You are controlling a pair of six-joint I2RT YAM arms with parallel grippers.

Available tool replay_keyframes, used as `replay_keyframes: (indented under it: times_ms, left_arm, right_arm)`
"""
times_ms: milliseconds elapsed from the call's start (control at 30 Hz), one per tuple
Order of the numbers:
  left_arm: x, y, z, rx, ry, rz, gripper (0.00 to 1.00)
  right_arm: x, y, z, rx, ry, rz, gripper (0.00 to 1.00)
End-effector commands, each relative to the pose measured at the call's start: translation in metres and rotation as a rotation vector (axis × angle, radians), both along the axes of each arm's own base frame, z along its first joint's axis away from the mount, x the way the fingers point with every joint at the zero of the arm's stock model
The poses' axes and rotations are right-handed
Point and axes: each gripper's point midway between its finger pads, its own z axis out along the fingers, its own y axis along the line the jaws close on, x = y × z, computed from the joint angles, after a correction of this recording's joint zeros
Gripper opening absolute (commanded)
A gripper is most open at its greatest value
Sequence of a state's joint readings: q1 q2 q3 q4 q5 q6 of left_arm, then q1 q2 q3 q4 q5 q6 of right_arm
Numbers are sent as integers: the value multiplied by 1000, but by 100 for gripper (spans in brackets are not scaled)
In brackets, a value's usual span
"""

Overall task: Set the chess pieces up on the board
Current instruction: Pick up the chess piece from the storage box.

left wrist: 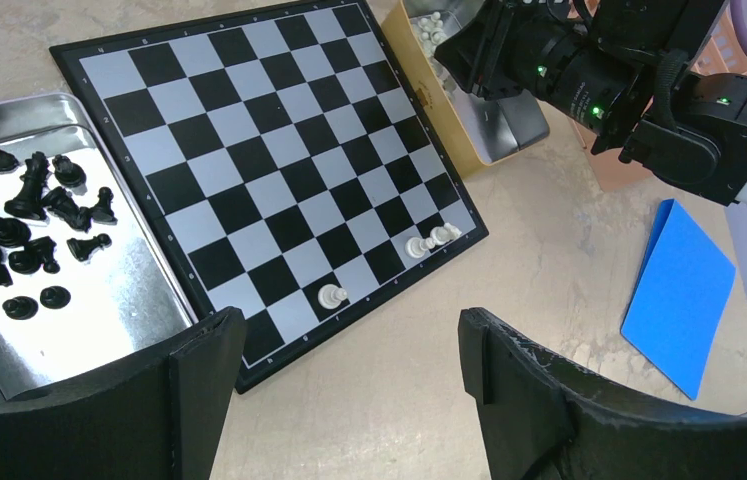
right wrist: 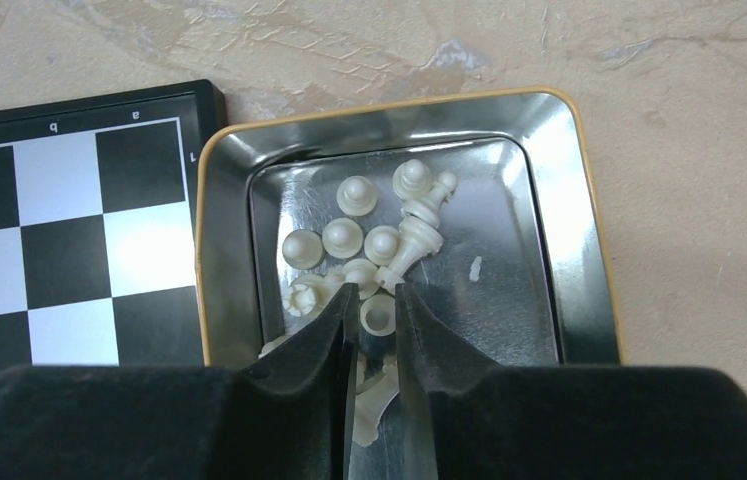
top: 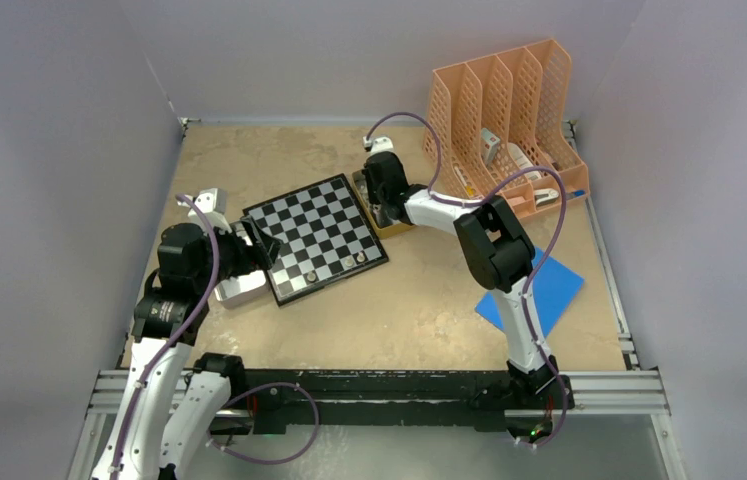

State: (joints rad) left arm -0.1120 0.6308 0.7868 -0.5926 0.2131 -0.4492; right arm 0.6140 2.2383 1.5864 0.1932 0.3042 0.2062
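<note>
While the left arm (top: 184, 260) hangs back, the right arm (top: 489, 245) is doing the fishing. It reaches across to the gold-rimmed tin (right wrist: 579, 250) just beside the board (top: 317, 238), and the right jaws are dipped into the heap of pale pieces (right wrist: 379, 240) lying there. They're pinched down to a narrow slit, with one pale piece showing in the gap, but whether they truly have hold of it I can't tell from here. That narrow setting makes sense: these pieces are tiny and crowded, and wider jaws would likely catch two.

On the other side, the left jaws hang wide apart and empty above the board's near edge, next to the silver tray (left wrist: 139, 290) where the black pieces (left wrist: 29, 230) lie tumbled. Sensible split, I'd say, with each arm beside its own colour.

The board sits flat and skewed on the worktop (top: 419, 300), nearly bare, with just a few placed pieces (left wrist: 329, 295) standing along one edge row. Early days; almost every piece is yet to be set.
</note>
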Motion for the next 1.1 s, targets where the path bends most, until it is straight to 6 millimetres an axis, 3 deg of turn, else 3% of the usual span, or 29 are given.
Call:
replay_keyframes:
  times_ms: [0, 433, 600, 767, 900, 1067]
  left_arm:
    - [4, 2, 5, 14, -45, 0, 78]
    - [3, 3, 7, 14, -51, 6, 78]
    - [3, 3, 6, 14, -46, 6, 78]
    - [3, 4, 7, 15, -52, 13, 78]
    - [3, 5, 8, 15, -53, 15, 78]
    - [2, 6, 9, 17, -59, 26, 78]
  right_arm:
    - [5, 4, 16, 28, -21, 9, 23]
    - [6, 0, 15, 7, -29, -4, 15]
    - [6, 2, 14, 13, -22, -1, 18]
    - [3, 2, 13, 12, -15, 11, 14]
    - [3, 1, 14, 8, -16, 8, 19]
    - [3, 5, 19, 25, -19, 26, 11]
